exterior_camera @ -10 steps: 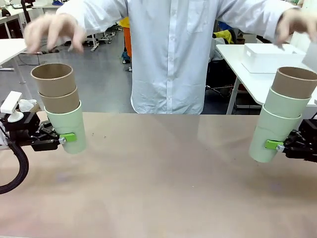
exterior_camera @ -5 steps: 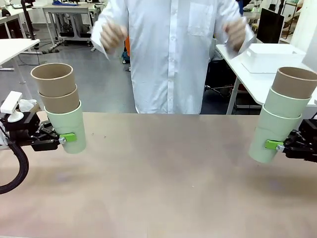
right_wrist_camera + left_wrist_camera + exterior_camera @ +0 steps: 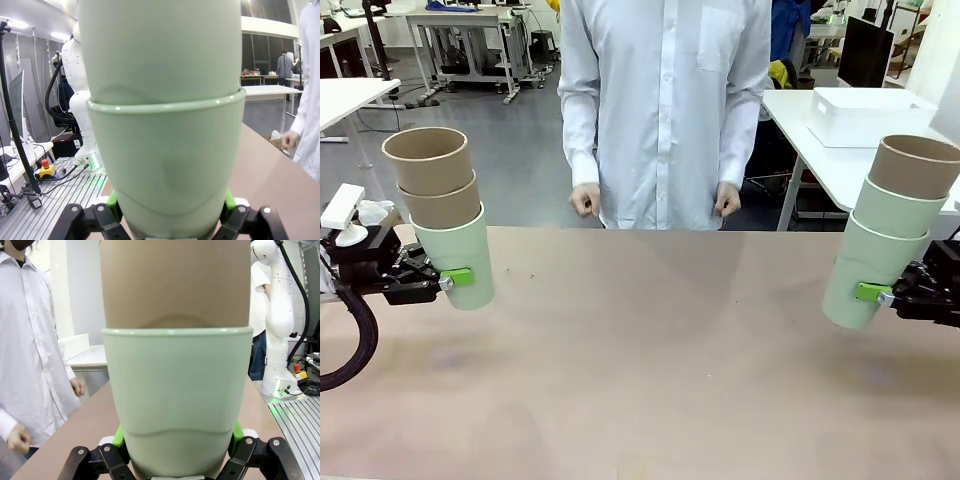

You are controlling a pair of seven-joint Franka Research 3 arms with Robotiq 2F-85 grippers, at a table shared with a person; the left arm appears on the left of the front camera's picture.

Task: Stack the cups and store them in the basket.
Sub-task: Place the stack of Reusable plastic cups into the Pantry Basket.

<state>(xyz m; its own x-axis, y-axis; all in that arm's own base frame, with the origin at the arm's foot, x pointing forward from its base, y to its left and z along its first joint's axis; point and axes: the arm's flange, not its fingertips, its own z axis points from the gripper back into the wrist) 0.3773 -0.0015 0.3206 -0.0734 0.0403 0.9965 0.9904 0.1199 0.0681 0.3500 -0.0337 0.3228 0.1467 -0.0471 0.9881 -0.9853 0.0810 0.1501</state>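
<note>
- left gripper [image 3: 455, 281] — clamped on the left bottom cup [image 3: 458, 258], a mint one, and holds it clear of the table [image 3: 640, 350]. In the left wrist view its green pads [image 3: 118, 436] press on both sides of that cup's lower wall.
- left stack: two brown cups [image 3: 432, 180] are nested in the mint one. The stack is upright with a slight lean.
- right gripper [image 3: 878, 294] — closed on the right bottom cup [image 3: 858, 280], also mint and also off the table. The right wrist view shows it gripped low, with the pads [image 3: 112, 201] on either side.
- right stack: a second mint cup [image 3: 892, 210] sits in the bottom one and a brown cup [image 3: 917, 165] sits on top. It tilts a bit away from the middle.
- the two stacks are well apart, at opposite table edges, so all six cups are nested but not yet as one stack.
- basket [image 3: 868, 115]: a white bin on a side table beyond the right stack, not on the shared table.
- person [image 3: 665, 110] stands at the far side, hands [image 3: 585, 203] low at the waist, apart from the cups.
- handling, as a guess: the cups look light, stiff and matte, so not very slippery. The tapered wall could let one slide through the pads.
- the nested cups sit loose, so a hard tilt may shed the upper ones.
- best hold: low on the outer cup's wall, squeezed across its width, with the stack kept near upright.
</note>
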